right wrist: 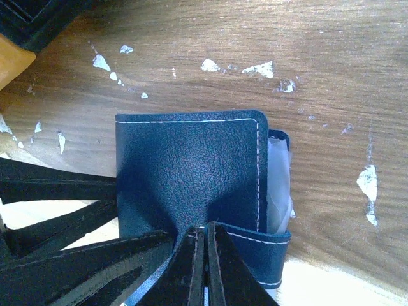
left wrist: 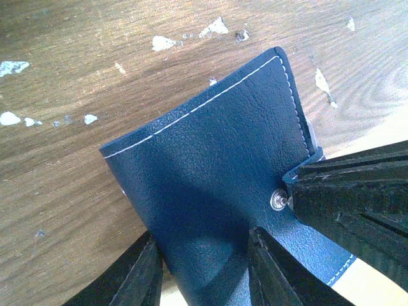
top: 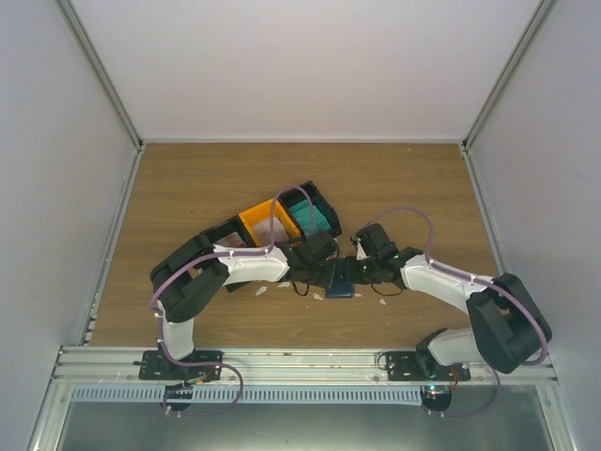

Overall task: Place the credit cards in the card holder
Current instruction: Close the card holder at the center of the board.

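Left wrist view: the left gripper's (left wrist: 204, 241) jaws straddled the folded card holder (left wrist: 210, 153), grip unclear. The right gripper (right wrist: 205, 234) pinched its tab (right wrist: 255, 237), likely to unfold it.

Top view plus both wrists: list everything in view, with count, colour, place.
table: 1, brown wood, under everything
holder: 1, navy, mid-table, between the grippers
pale sheet: 1, whitish, poking from the holder's edge; card or sleeve, can't tell
orange bin: 1, orange, behind the left arm
black bins: 2, black, one on each side of the orange bin
teal cards: count unclear, teal, in the black bin right of the orange one
scraps: many, white, scattered around the holder
arms: 2, white and black, reaching from the near edge to the centre
left gripper: 1, black, fingers either side of the holder; grip unclear
right gripper: 1, black, shut on the holder's tab strip
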Motion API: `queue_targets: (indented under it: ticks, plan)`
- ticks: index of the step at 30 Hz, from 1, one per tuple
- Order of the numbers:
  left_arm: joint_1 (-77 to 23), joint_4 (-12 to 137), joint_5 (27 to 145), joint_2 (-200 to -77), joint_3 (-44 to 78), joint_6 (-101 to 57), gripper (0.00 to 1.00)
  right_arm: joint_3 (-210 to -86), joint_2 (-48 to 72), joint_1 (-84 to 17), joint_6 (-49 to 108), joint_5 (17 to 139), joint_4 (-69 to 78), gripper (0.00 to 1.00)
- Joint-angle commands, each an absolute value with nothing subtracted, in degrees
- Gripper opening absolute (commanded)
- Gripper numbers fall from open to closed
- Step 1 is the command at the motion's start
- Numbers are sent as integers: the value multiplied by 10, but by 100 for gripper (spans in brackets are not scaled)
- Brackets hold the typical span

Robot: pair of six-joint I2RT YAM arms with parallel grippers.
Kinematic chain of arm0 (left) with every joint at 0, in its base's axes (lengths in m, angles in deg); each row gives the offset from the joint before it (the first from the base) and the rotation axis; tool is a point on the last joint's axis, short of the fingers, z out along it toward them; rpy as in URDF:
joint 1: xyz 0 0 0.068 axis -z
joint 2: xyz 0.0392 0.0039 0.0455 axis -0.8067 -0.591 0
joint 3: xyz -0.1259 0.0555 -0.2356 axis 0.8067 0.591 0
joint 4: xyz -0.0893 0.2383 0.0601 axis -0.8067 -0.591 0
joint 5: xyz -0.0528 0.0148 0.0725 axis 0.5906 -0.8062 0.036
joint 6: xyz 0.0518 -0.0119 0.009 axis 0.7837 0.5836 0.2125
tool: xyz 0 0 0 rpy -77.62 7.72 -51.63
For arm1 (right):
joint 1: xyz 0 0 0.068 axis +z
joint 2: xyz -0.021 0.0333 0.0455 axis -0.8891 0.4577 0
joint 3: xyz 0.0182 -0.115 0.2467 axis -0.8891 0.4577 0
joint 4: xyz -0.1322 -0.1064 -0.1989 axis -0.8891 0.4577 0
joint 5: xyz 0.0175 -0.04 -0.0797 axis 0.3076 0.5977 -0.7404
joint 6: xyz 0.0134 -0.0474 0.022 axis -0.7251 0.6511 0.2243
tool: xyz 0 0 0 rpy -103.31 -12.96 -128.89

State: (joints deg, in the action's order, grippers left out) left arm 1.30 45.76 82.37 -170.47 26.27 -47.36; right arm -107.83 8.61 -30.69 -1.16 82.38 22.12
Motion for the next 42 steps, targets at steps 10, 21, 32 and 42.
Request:
queue_targets:
  ticks: [10, 21, 32, 42]
  plan:
    - [19, 443, 838, -1681, 293, -460, 37, -1095, 107, -311, 2, 819, 211, 8]
    - [19, 445, 841, -1681, 294, -460, 37, -1097, 99, -311, -7, 822, 214, 14]
    - [19, 445, 842, -1683, 293, -460, 36, -1096, 91, -311, -12, 817, 219, 3]
    - [19, 448, 845, -1683, 294, -461, 36, -1098, 103, -309, -6, 817, 220, 2]
